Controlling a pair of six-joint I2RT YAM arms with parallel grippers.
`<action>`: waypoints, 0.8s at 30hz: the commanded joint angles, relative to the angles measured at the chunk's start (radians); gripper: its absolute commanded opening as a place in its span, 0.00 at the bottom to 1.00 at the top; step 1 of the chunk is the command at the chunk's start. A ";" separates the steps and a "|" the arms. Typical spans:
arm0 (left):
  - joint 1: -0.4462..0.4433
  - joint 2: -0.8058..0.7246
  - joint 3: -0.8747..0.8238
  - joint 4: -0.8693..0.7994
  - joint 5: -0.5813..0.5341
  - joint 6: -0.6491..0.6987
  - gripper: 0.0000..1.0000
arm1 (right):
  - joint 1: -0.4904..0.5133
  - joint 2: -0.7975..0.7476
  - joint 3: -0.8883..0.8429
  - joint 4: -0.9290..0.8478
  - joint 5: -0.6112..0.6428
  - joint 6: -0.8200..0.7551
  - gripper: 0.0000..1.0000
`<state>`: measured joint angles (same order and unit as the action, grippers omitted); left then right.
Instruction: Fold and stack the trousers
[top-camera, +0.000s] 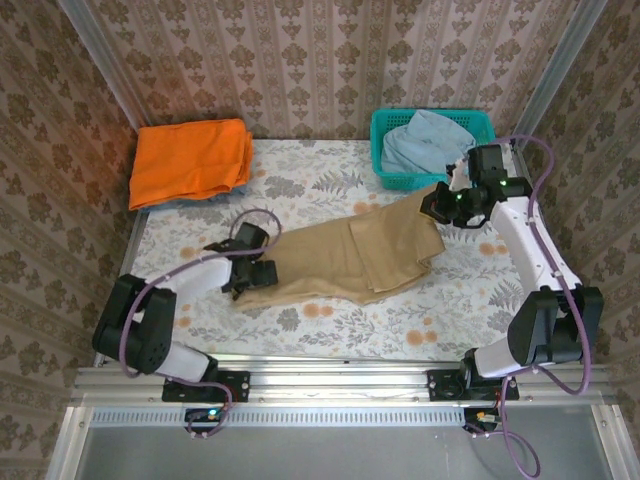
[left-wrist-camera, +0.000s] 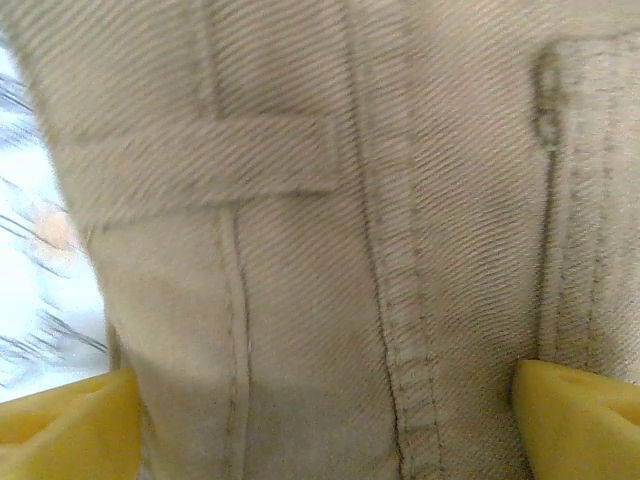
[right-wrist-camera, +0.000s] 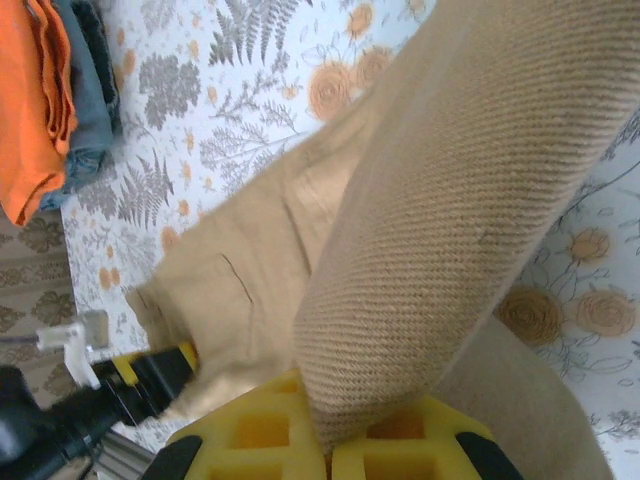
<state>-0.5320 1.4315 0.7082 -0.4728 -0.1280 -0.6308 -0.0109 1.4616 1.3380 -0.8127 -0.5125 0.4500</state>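
tan soft-cloth long-legged trousers (top-camera: 350, 258) lying across floral-print table (top-camera: 330, 325). left tool (top-camera: 252, 275) jaws wide, straddling waistband end. right tool (top-camera: 438, 207) pinched tight on leg end, holding it raised beside teal plastic basket (top-camera: 400, 183).

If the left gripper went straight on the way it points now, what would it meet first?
Most likely the plain tan cloth trousers: the left gripper is open, its yellow pads either side of the fabric by a belt loop, though depth is unclear.

tan twill cloth trousers (top-camera: 340, 262), partly folded
lying creased and diagonal across the centre of the frame, their upper-right end lifted.
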 joint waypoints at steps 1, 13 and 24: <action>-0.066 -0.043 -0.019 -0.068 0.003 -0.099 0.93 | 0.023 0.001 0.070 -0.050 -0.020 -0.017 0.00; 0.190 -0.422 0.021 -0.236 0.056 -0.040 1.00 | 0.390 0.052 0.195 -0.094 0.134 0.088 0.00; 0.369 -0.454 -0.199 -0.035 0.245 -0.149 1.00 | 0.734 0.296 0.488 -0.157 0.276 0.144 0.00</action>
<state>-0.1883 0.9882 0.5678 -0.5869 0.0322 -0.7204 0.6502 1.6638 1.7302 -0.9245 -0.2920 0.5720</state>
